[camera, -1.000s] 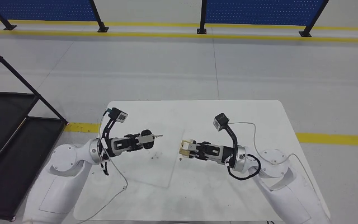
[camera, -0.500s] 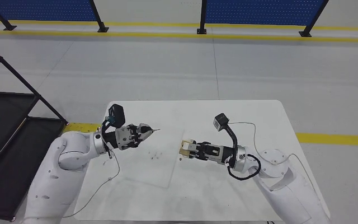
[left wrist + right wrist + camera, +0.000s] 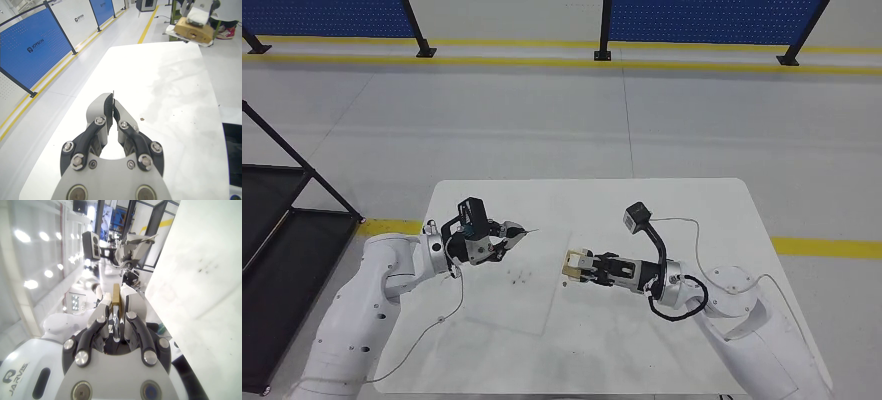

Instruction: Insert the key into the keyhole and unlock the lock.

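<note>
Left gripper (image 3: 113, 108) pinched the thin, stiff key (image 3: 113, 94); I judged it light and slip-prone. Right gripper (image 3: 116, 296) clamped the heavy, rigid brass lock (image 3: 192, 34) by its flat sides.

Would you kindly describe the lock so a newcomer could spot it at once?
Look at the white table. Over its middle, the right gripper is shut on the lock: a brass block with a silvery shackle. It is gold-coloured, unlike the thin key in the left gripper.

Matt brass lock (image 3: 192, 34), glossy chrome shackle (image 3: 115, 323); smooth white table (image 3: 160, 66), faintly scuffed
</note>
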You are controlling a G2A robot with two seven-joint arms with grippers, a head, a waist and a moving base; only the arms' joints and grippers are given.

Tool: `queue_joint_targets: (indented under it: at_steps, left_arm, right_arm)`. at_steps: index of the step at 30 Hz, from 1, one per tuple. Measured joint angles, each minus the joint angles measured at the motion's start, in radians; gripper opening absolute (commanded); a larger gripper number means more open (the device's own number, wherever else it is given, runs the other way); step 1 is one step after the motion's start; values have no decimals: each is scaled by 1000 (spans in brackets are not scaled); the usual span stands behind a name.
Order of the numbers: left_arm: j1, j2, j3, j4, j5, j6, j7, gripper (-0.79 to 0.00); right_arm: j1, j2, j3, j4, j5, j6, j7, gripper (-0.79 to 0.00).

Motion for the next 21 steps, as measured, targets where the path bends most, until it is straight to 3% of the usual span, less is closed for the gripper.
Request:
queue_joint_targets:
  at_steps: [6,9,15,21]
  left_arm:
    - [-1,0,0,-7,7,6,-5,-785]
    - [-3,3,17,-80,137,53,5,-785]
    - [6,22,86,-131,650,197,303,-785]
    - [26,55,119,-84,1136,522,636,-785]
  right_arm:
    - [0,0,0,0,0,0,0,-785]
    - [0,0,0,0,0,0,0,-785]
    - [0,0,0,0,0,0,0,-785]
    - [0,0,0,0,0,0,0,-785]
